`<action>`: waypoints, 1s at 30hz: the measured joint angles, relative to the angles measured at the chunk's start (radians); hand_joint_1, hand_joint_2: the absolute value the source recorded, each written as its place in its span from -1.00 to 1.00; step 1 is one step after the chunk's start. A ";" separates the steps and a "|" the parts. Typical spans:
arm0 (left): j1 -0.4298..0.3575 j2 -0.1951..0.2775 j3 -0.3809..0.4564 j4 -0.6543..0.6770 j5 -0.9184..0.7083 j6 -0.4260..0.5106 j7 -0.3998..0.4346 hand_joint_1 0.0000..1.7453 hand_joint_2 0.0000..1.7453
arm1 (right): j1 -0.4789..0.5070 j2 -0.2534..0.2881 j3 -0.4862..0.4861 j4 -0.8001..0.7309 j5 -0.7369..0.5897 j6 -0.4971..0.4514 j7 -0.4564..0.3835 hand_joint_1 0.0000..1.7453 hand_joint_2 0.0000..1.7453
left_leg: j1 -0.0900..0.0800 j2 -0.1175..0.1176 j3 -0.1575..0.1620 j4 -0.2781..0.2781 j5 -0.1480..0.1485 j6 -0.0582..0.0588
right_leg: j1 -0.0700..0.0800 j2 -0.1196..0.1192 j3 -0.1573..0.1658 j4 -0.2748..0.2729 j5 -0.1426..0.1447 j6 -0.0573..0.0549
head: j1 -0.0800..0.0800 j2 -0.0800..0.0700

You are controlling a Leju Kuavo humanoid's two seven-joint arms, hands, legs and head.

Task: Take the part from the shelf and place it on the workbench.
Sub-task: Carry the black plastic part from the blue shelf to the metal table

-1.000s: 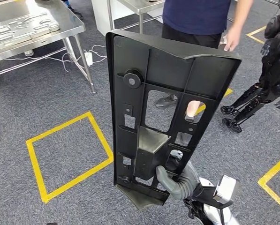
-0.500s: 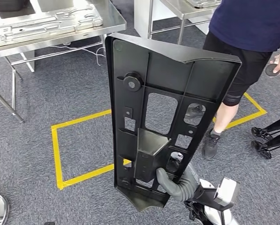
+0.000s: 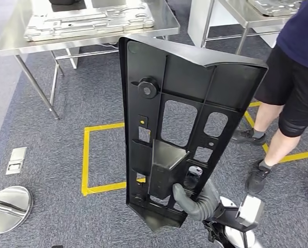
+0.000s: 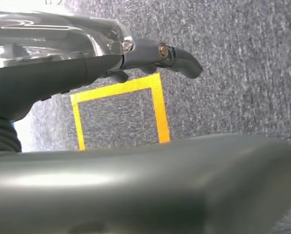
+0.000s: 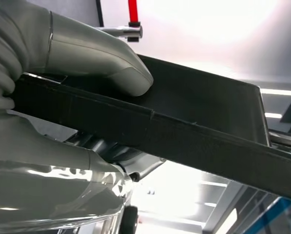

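With the view swung round so the steel bench (image 3: 12, 44) now lies ahead beyond the yellow floor square (image 3: 103, 157), the right robot hand (image 3: 193, 199) still grips the upright black panel (image 3: 179, 77) by its lower edge, carry nearly done.

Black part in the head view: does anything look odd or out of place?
Nothing looks damaged. The black part stands nearly upright, held at its lower end by the right hand. A person stands close beside it on the right.

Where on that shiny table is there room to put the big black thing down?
The workbench has a bare strip along its near edge, in front of the grey metal panel. The panel crowds its middle. The black part looks too wide for the strip.
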 joint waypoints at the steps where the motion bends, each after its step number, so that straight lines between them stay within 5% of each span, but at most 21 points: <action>1: -0.001 0.000 0.000 0.000 0.000 0.000 0.000 -1.00 1.00 | -0.001 0.000 0.000 0.000 0.000 0.000 0.000 1.00 1.00 | -0.005 0.011 0.008 -0.019 -0.001 0.009 | 0.003 -0.010 0.004 -0.001 -0.004 0.006 | 0.000 0.000; 4: 0.003 0.000 0.000 0.000 0.000 0.000 -0.001 -1.00 1.00 | -0.004 0.000 -0.001 -0.001 0.000 0.000 0.000 1.00 1.00 | -0.010 -0.007 0.009 -0.026 -0.007 0.035 | 0.003 -0.025 0.019 -0.008 -0.013 0.022 | 0.000 0.000; 6: 0.003 0.000 0.000 0.000 0.000 0.000 -0.002 -1.00 1.00 | -0.005 0.000 -0.002 -0.002 0.000 0.000 0.000 1.00 1.00 | -0.005 -0.026 0.016 -0.034 -0.005 0.049 | 0.000 0.024 0.006 0.036 -0.047 0.027 | 0.001 0.000; 8: -0.002 0.000 0.000 0.000 0.000 0.000 -0.002 -1.00 1.00 | -0.003 -0.001 -0.003 -0.002 0.001 0.000 0.000 1.00 1.00 | -0.003 -0.048 0.019 -0.036 -0.007 0.058 | 0.001 0.077 -0.058 0.160 -0.107 0.024 | 0.001 0.000; 9: -0.003 0.000 0.000 0.000 0.000 0.000 -0.002 -1.00 1.00 | -0.002 -0.002 -0.003 -0.001 0.001 0.000 0.000 1.00 1.00 | -0.004 -0.061 0.019 -0.036 -0.008 0.061 | 0.002 0.085 -0.096 0.227 -0.129 0.023 | 0.001 0.000; 11: -0.003 0.000 0.000 0.000 0.000 0.000 -0.002 -1.00 1.00 | 0.000 -0.003 -0.003 0.000 0.002 0.000 0.001 1.00 1.00 | -0.007 -0.089 0.023 -0.035 -0.010 0.063 | 0.003 0.090 -0.138 0.276 -0.114 0.021 | 0.001 0.000; 14: -0.002 -0.001 0.000 0.000 0.003 -0.001 -0.006 -1.00 1.00 | -0.001 -0.003 -0.004 0.001 0.003 -0.002 0.001 1.00 1.00 | -0.009 -0.122 0.034 -0.034 -0.016 0.061 | 0.007 0.103 -0.090 0.110 0.010 0.011 | 0.001 0.000; 16: 0.000 -0.002 0.000 0.000 0.010 -0.005 -0.015 -1.00 1.00 | -0.001 -0.003 -0.006 0.000 0.004 -0.006 0.001 1.00 1.00 | -0.011 -0.136 0.034 -0.030 -0.021 0.057 | 0.008 0.113 -0.062 0.023 0.044 0.007 | 0.001 0.000; 25: 0.001 -0.003 0.001 0.000 0.027 -0.021 -0.063 -1.00 1.00 | 0.005 -0.001 -0.014 -0.006 0.008 -0.023 -0.002 1.00 1.00 | -0.011 -0.137 0.040 -0.039 -0.024 0.054 | 0.009 0.121 -0.056 0.007 0.037 0.004 | 0.001 0.000; 30: 0.001 -0.003 0.006 0.000 0.044 -0.040 -0.082 -1.00 1.00 | 0.011 -0.001 -0.024 -0.010 0.009 -0.024 -0.005 1.00 1.00 | -0.011 -0.136 0.040 -0.041 -0.026 0.044 | 0.010 0.121 -0.056 0.008 0.035 0.001 | 0.001 0.000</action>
